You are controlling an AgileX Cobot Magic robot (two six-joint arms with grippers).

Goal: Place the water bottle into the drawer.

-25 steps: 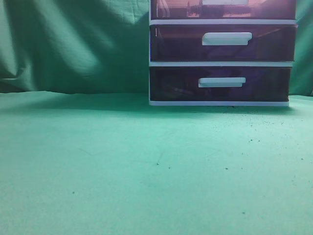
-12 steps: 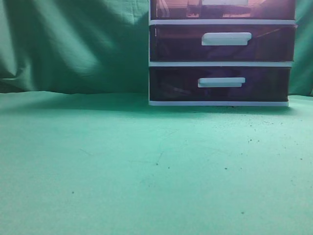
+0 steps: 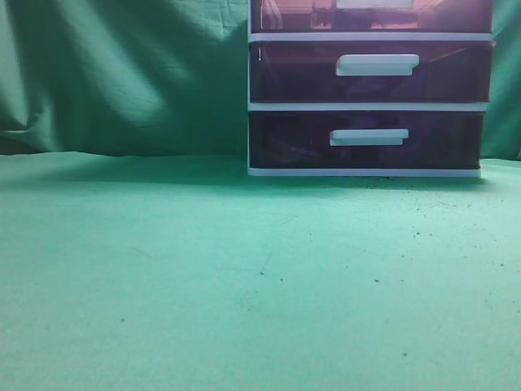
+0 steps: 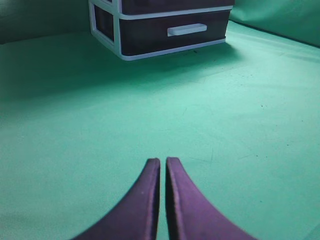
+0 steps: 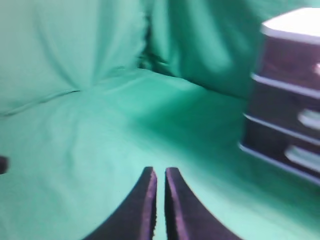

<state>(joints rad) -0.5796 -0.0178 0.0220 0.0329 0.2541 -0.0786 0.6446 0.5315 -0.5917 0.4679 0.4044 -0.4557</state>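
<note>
Drawer unit (image 3: 370, 85) sits at the back right of the green bench (image 3: 203, 277), white frame, upright, against the draped green backdrop (image 3: 122, 73). Top drawer (image 3: 370, 15) is the lighter reddish-pink one, cut off by the upper edge of the exterior view; only the lower strip of its front and the bottom of its white handle (image 3: 374, 4) show, and it looks pushed in flush with the frame. There are vague shapes behind the translucent front, too cropped to identify. Below it are the two darker purple-brown drawers, the middle one (image 3: 370, 72) and the bottom one (image 3: 366, 140), both closed with white handles. Water bottle: not visible in any view, so I can't say where it is. Left claw (image 4: 163, 162) has its fingers together, only a thin slit between the tips, holding nothing, hanging over bare bench well short of the unit, which sits ahead of it at the top of that view. Right claw (image 5: 160, 172) is the same, tips nearly touching and empty, with the unit off to its right; that view is blurred, so fine detail there is unreliable.
</note>
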